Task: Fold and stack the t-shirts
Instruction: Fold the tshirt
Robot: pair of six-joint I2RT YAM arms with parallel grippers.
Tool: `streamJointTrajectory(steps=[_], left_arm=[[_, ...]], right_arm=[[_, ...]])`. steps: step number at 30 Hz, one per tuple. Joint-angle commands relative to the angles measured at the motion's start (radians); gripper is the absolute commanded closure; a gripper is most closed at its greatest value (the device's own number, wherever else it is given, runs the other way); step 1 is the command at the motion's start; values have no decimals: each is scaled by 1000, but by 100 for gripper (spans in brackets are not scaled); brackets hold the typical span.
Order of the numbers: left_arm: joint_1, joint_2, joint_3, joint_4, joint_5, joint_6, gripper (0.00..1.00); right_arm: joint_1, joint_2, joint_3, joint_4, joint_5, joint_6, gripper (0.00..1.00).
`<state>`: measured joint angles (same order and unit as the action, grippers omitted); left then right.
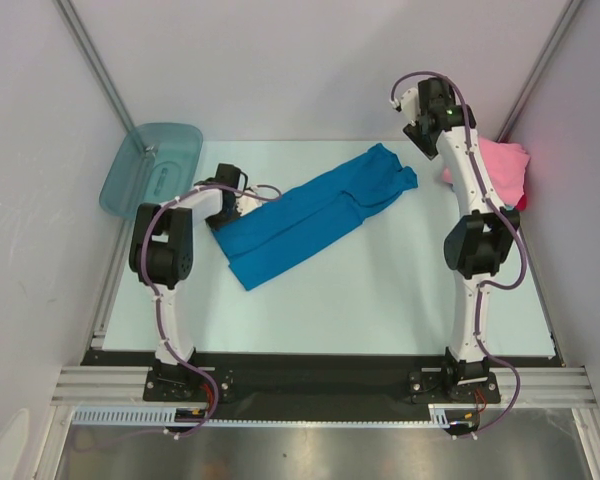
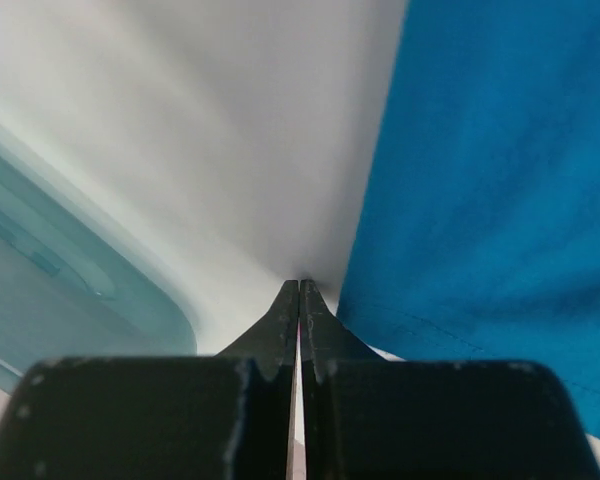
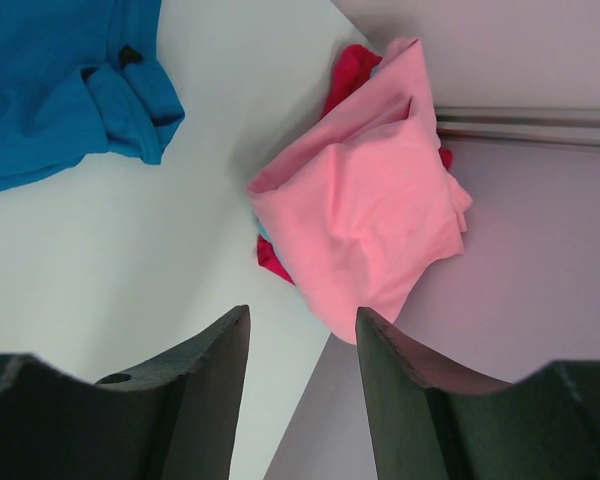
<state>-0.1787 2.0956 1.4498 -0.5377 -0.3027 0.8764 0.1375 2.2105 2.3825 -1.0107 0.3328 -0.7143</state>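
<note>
My left pincer is clenched tight, its jaws pressed flat together with no cloth showing between them. It sits low over the table, and the bright blue t-shirt lies just beside it on the right, its hemmed edge close to my right finger; I cannot tell whether they touch. From above, that shirt is a long folded strip running slantwise from my left pincer toward the far right. The teal plastic tub is close on my left, in the far left corner.

My right pincer hangs released, jaws apart and holding nothing, raised above the far right of the table. Below and ahead of it is the pink t-shirt, crumpled in a heap against the right wall, with a red t-shirt peeking out from under it. The blue shirt's sleeve end is off to the left, apart from the pink heap.
</note>
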Motion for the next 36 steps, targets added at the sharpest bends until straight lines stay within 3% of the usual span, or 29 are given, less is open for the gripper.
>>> streamJointTrajectory(steps=[1,17,23,36], left_arm=[[-1,-63,-16,-25,73,38,100],[-7,-6,12,50,139,87,100],[-31,-29,-72,38,155,177,100],[-42,-94,-114,-149,261,308,99]], right_arm=[[17,6,52,32,20,-20,48],[44,26,57,58,31,-24,49],[54,43,80,72,41,-48,49],[65,51,76,78,8,-45,49]])
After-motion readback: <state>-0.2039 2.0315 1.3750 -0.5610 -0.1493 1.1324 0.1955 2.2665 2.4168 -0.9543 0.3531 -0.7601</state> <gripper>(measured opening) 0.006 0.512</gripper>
